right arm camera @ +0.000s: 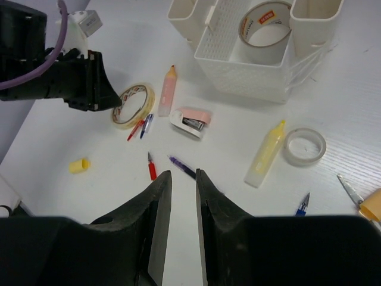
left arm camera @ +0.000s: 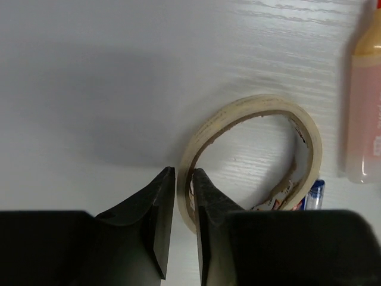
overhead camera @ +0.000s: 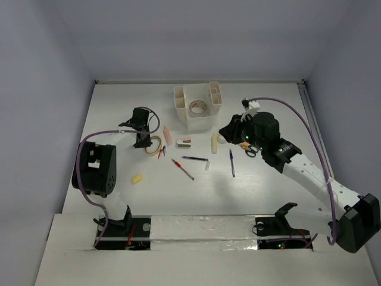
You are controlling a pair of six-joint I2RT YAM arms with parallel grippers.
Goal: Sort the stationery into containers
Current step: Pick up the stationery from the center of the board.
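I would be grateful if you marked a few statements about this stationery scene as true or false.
1. A wide tape roll sits in the middle compartment of the organizer. True.
2. The left gripper has one finger inside and one outside a thin tape roll lying on the table. True.
3. The right gripper holds the yellow stick. False: the stick lies on the table, and nothing is between that gripper's fingers.
4. The scissors are in a side compartment. False: they lie on the table.

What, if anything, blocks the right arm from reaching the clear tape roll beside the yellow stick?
Probably nothing, so yes. The clear tape roll lies flat and uncovered close to the right gripper, only the yellow stick beside it.
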